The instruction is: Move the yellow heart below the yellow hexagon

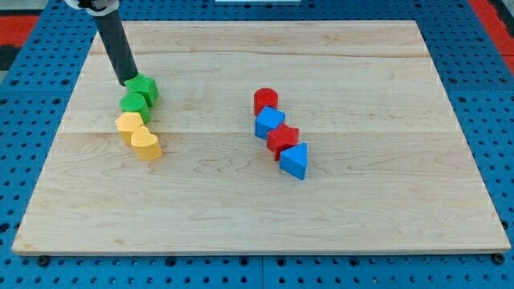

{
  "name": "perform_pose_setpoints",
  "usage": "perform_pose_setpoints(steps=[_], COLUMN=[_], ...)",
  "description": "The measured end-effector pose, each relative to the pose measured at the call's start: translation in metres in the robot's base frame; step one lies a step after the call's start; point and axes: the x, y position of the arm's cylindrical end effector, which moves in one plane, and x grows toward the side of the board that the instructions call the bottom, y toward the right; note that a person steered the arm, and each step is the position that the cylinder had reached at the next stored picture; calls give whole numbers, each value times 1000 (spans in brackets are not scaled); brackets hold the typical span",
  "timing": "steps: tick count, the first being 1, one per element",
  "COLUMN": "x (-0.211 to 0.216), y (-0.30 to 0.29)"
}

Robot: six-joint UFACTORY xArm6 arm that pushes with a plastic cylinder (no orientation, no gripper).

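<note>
The yellow heart (147, 144) lies at the view's left, touching the lower right side of the yellow hexagon (128, 124). Above the hexagon sit a green round block (133, 103) and a green block of unclear shape (144, 88), all in one tight column. My tip (128, 82) rests on the board just left of the upper green block, touching or nearly touching it. The dark rod rises from it toward the view's top left.
Near the middle stand a red cylinder (266, 100), a blue block (270, 123), a red star-like block (283, 140) and a blue triangle (294, 160) in a slanted chain. The wooden board (361, 217) lies on a blue pegboard.
</note>
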Motion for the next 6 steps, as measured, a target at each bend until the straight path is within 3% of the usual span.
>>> perform_pose_setpoints(steps=[1, 4, 6], x=[-8, 1, 59], y=[3, 112, 112])
